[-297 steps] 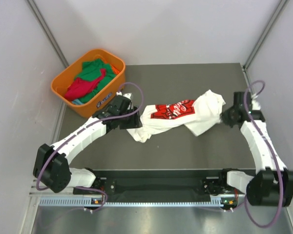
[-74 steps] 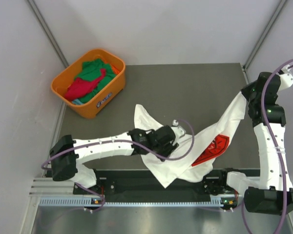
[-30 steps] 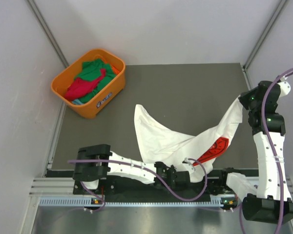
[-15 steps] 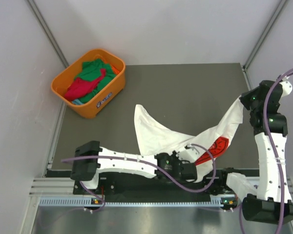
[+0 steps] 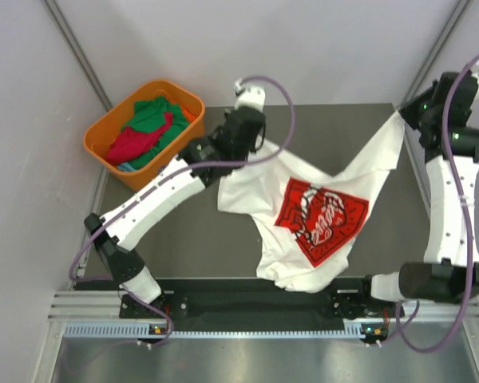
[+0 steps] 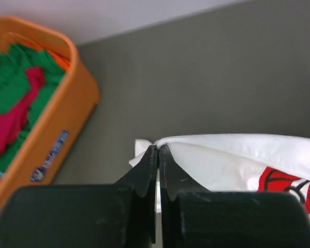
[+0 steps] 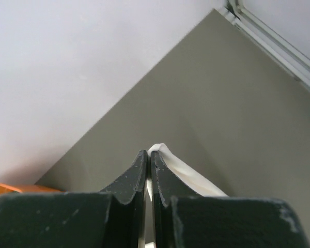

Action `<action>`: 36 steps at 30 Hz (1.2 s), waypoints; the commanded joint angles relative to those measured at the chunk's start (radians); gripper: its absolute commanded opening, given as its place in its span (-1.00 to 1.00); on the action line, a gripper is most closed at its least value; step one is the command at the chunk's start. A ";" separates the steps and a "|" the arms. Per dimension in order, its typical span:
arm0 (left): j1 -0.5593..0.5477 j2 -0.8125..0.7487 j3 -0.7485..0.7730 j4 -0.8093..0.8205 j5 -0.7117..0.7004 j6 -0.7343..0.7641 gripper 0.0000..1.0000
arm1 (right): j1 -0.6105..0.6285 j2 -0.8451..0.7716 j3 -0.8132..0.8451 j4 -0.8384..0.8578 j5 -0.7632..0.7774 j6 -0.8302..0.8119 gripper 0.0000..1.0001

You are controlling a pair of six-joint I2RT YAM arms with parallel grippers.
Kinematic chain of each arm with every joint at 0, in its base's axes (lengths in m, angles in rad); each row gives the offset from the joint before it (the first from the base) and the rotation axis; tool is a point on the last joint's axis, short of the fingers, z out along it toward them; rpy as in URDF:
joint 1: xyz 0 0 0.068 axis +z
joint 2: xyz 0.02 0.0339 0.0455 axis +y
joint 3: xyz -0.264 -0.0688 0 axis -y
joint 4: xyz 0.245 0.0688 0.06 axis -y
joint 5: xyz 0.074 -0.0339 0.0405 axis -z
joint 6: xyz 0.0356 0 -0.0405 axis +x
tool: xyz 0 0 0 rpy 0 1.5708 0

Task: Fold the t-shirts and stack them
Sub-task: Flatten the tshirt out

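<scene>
While the white t-shirt (image 5: 315, 215) was pinched by the left gripper (image 6: 158, 151) at 11 o'clock and right gripper (image 7: 148, 155) at 1, spreading was underway; lowering it flat was probably needed next

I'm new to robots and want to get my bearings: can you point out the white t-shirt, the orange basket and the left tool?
white t-shirt (image 5: 319, 219): top view, on its red chest print.
orange basket (image 6: 75, 111): left wrist view, on its outer wall.
left tool (image 6: 158, 151): left wrist view, between its shut fingertips, pinching the shirt's edge.

Pale grey walls (image 5: 263, 48) enclose a dark grey table (image 5: 327, 136) — even, soft light.
</scene>
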State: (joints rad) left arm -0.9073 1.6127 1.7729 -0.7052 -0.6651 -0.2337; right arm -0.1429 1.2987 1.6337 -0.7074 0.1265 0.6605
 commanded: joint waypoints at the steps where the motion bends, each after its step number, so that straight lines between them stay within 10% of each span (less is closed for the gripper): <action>1: 0.080 0.114 0.243 0.217 -0.017 0.160 -1.00 | -0.037 0.089 0.234 0.037 -0.057 -0.025 -1.00; 8: 0.133 0.245 0.692 0.245 -0.073 0.251 -1.00 | -0.125 0.202 0.678 -0.006 -0.168 0.007 -1.00; 25: -0.068 -0.505 0.071 0.320 0.216 0.002 -1.00 | -0.153 -0.368 0.558 -0.211 -0.151 0.024 -1.00; 36: 0.054 -0.200 0.146 0.273 0.070 0.160 -1.00 | -0.152 -0.058 0.443 -0.218 -0.245 0.033 -1.00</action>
State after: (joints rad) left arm -0.9325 1.2510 1.8690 -0.3904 -0.5812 -0.0986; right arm -0.2909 1.0573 2.1216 -0.9150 -0.1036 0.6918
